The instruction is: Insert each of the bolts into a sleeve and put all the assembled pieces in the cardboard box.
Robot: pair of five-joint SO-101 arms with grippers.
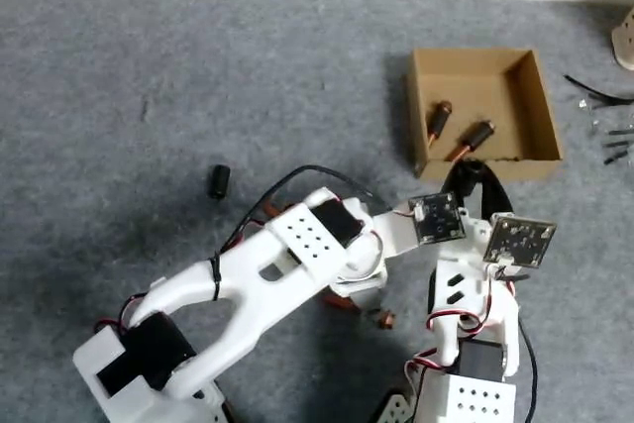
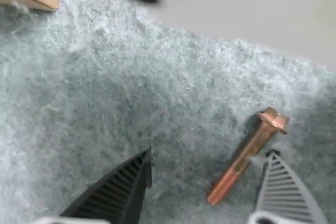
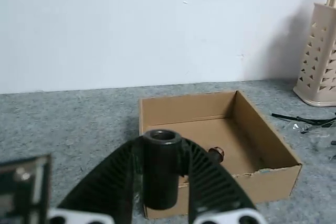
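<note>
Your right fingers point(image 3: 210, 182) grasp a sleeve point(image 3: 161, 169) upright beside the cardboard box point(image 3: 273, 161), by its near side. Your left fingers point(image 2: 121, 187), released, straddle a bolt point(image 2: 247, 156) lying flat. Close on it next, then thread it in.

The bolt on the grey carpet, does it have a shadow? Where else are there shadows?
Left wrist view: yes, the bolt has a small dark shadow by its head on the grey mat. High view: a big soft shadow lies on the mat beside the left arm. Right wrist view: the beige holder casts a faint shadow on the white wall.
</note>
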